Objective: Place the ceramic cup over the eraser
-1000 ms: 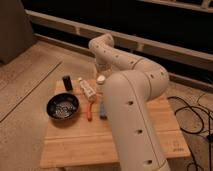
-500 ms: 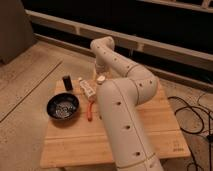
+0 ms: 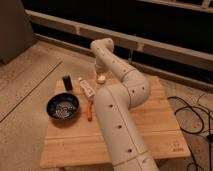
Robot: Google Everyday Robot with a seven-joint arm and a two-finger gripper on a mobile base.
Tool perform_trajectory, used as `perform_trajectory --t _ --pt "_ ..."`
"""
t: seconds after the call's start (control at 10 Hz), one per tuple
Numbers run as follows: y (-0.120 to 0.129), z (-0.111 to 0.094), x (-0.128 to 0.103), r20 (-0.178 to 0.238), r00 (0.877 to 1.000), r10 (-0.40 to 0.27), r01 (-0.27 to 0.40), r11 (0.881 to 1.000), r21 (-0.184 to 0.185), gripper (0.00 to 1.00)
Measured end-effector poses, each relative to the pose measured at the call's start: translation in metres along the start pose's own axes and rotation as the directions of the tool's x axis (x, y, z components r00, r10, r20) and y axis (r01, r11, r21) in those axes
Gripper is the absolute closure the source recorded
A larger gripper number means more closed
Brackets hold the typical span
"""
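Note:
The small cream-white ceramic cup (image 3: 101, 78) is near the back edge of the wooden table (image 3: 160, 115), right of the white tube. My gripper (image 3: 100, 71) hangs straight down from the white arm (image 3: 120, 75) and is right above the cup, at or touching its top. The black eraser (image 3: 67, 82) stands upright at the back left of the table, about a hand's width left of the cup, with the tube between them.
A white printed tube (image 3: 87, 88) lies between eraser and cup. An orange pen (image 3: 90, 111) lies in front of it. A dark bowl (image 3: 63, 106) sits at the left front. Black cables (image 3: 196, 116) lie on the floor to the right.
The arm's elbow and lower links have shifted and the arm reaches a little lower. The gripper has stayed above the cup at the table's back edge. The objects have not moved.

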Motion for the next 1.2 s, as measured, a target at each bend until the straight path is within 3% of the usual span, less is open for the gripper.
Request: perform_trajectory --t 0.2,0.3,0.6,0.9,1.2 --pt "-0.004 -0.003 -0.003 0.010 1.000 0.005 -0.005 1.000 0.005 0.99" --pt "-0.006 -0.008 -0.007 0.027 1.000 0.006 -0.007 1.000 0.011 1.00" --pt "-0.007 -0.056 -0.037 0.142 0.990 -0.023 0.017 0.999 0.041 1.00" --pt "0.007 -0.114 -0.060 0.250 0.961 -0.119 0.102 0.992 0.079 1.00" --pt "0.035 -0.162 -0.071 0.312 0.920 -0.239 0.206 0.969 0.135 1.00"
